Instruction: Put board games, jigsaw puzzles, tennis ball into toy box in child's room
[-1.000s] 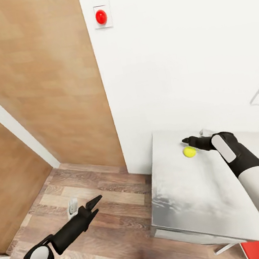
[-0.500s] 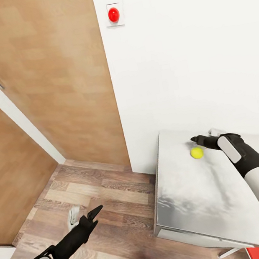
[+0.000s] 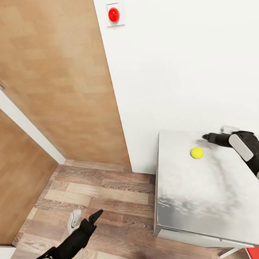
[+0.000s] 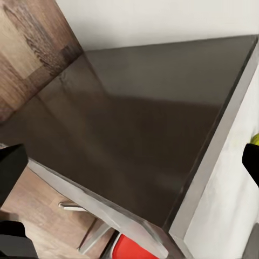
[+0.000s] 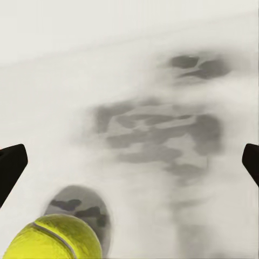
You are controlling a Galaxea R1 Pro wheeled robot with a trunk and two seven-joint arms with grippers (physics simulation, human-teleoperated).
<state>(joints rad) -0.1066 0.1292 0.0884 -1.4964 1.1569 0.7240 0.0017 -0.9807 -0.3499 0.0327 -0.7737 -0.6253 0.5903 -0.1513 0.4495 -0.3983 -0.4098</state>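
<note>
Yellow-green and fuzzy, the tennis ball (image 3: 197, 152) lay loose on the pale grey top of the table (image 3: 193, 203), near the table's far corner by the white wall (image 3: 184, 52), with nothing holding it. The right gripper (image 3: 207, 137) hovered just beside the ball, apart from it; in the right wrist view its dark fingertips (image 5: 12, 164) stood wide at either edge of the frame, spread, with the ball low between them on the mottled surface. The left gripper (image 3: 95, 216) hung out over the wood-plank floor (image 3: 107, 218), and its jaws were parted. Judging by this, the ball's pickup had not yet been made, and no toy box, game box or puzzle was to be seen, so the rest of the task could not be gauged. A tall wooden door (image 3: 52, 75) met the wall, which carried a red button (image 3: 114, 14).
</note>
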